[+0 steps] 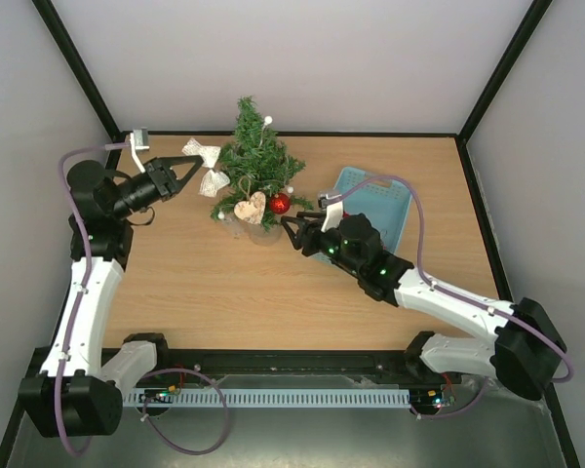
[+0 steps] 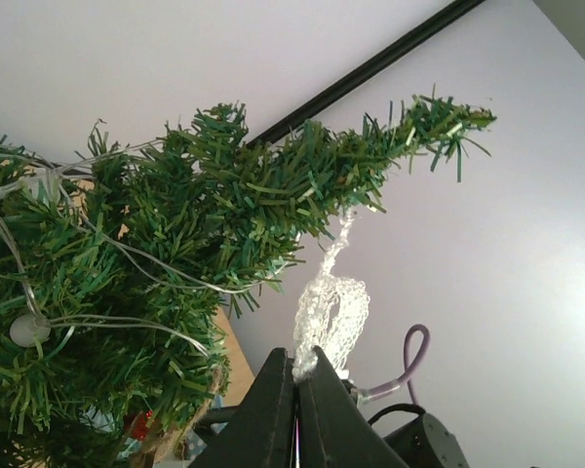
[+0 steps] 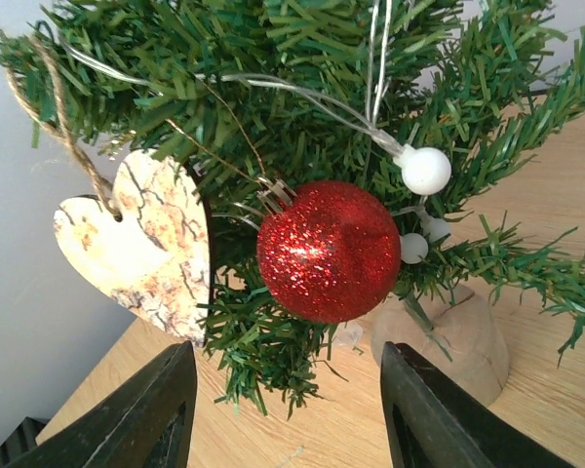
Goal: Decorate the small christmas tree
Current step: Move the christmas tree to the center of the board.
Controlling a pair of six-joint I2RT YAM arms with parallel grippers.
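The small christmas tree stands at the back middle of the table, strung with a wire of white bead lights. On its near side hang a pale wooden heart on twine and a red glitter ball. My left gripper is just left of the tree, shut on a white lace bow. In the left wrist view the bow rises from the closed fingertips under a branch. My right gripper is open just short of the hanging ball, touching nothing.
A light blue plastic basket lies on the table right of the tree, behind my right arm. The tree's base rests on the wooden tabletop. Grey walls close in the back and both sides.
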